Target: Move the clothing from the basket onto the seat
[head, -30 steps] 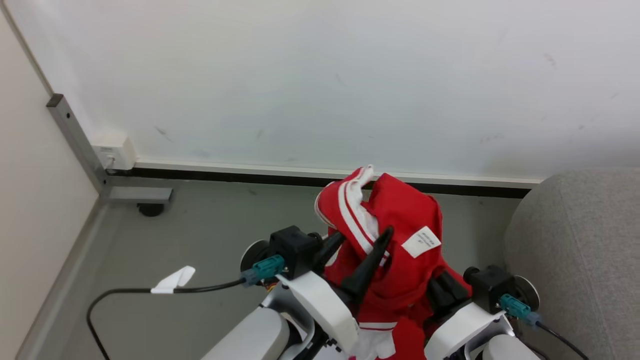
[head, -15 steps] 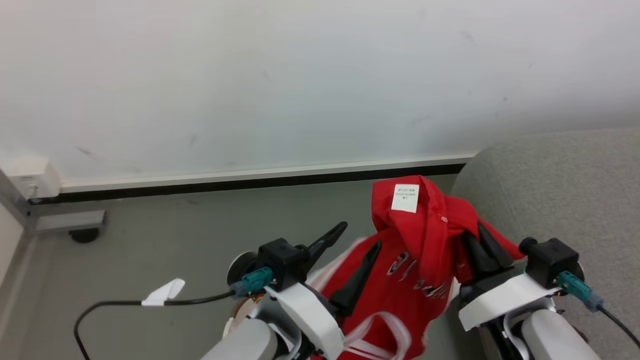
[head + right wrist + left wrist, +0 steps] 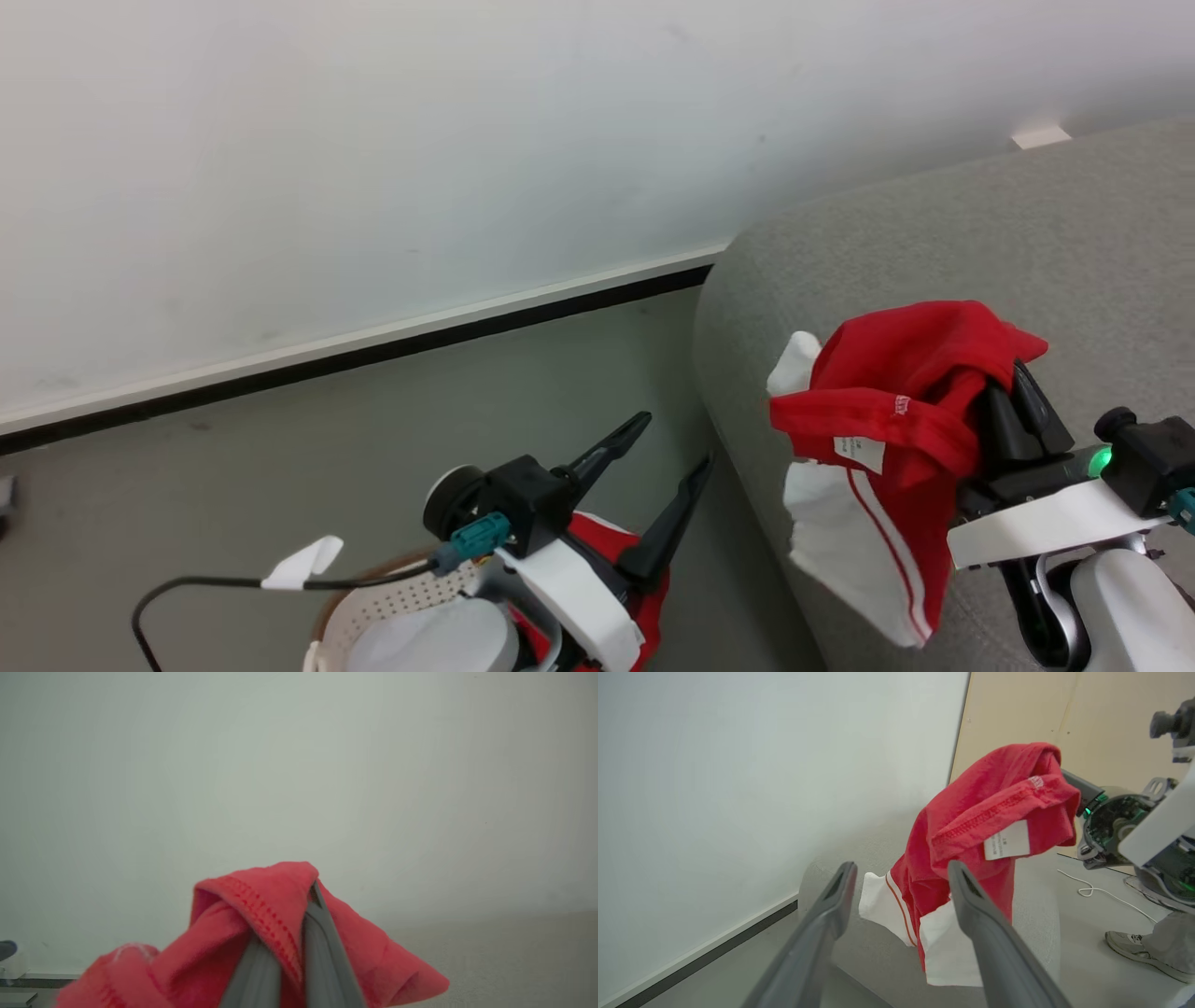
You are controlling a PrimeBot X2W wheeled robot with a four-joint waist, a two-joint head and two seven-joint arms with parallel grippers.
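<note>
Carried right since a second ago, out over the near rounded edge of the seat [image 3: 934, 233]: the clothing [image 3: 896, 411]. Now pinched in the right gripper [image 3: 1013, 392] alone, fingers closed tight on a bunched fold. Soft and bright red, with a stitched hem, a small white label [image 3: 859, 453] and a white panel [image 3: 840, 551] crossed by thin red striping. Hanging loose in front of the grey seat's left side; touching it or not, impossible to tell. Left fingers spread wide, holding nothing, poised above the basket [image 3: 392, 602] at the near left. More red cloth [image 3: 644, 583] lying in that basket beneath the left arm. On the floor to the right in the left wrist view, a person's shoe [image 3: 1129, 945].
</note>
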